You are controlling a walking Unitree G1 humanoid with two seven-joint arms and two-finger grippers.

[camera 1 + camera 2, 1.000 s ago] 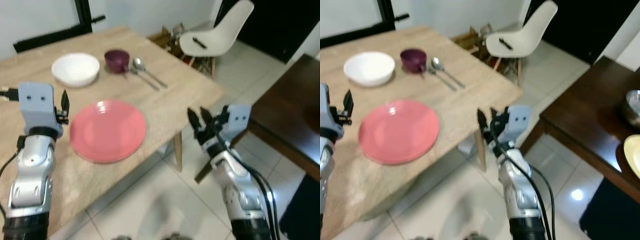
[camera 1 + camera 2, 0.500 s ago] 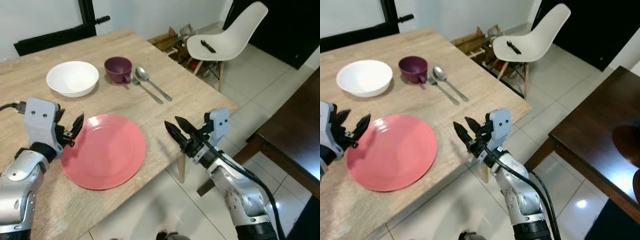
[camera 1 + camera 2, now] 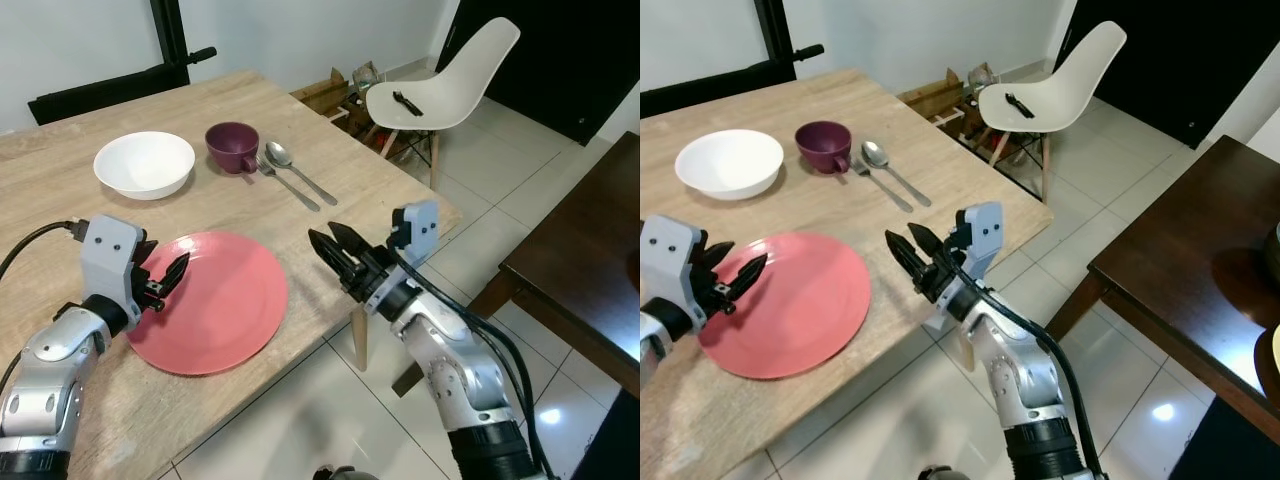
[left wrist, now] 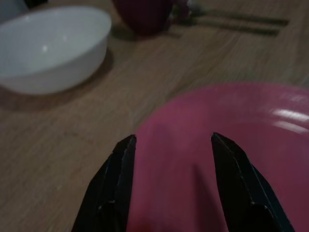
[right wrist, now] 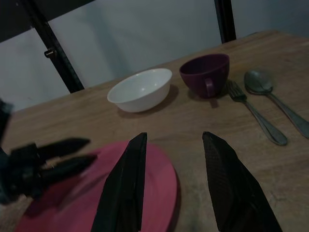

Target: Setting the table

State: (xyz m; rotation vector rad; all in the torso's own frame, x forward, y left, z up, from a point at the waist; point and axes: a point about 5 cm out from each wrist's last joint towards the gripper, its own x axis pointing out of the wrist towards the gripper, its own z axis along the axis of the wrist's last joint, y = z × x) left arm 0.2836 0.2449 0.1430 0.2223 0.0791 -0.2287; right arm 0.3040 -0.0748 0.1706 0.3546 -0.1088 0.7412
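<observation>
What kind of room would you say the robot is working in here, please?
Most likely a home dining area: a wooden table laid with a pink plate, white bowl and cutlery, a white chair alongside, tiled floor.

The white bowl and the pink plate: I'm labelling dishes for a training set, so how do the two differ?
The white bowl is deep with raised sides; the pink plate is flat and shallow. The plate is clearly wider than the bowl. The bowl sits at the far side of the table beside the purple cup, apart from both grippers; the plate lies near the front edge, with the open left gripper over its rim. Both are round, empty and upright.
</observation>
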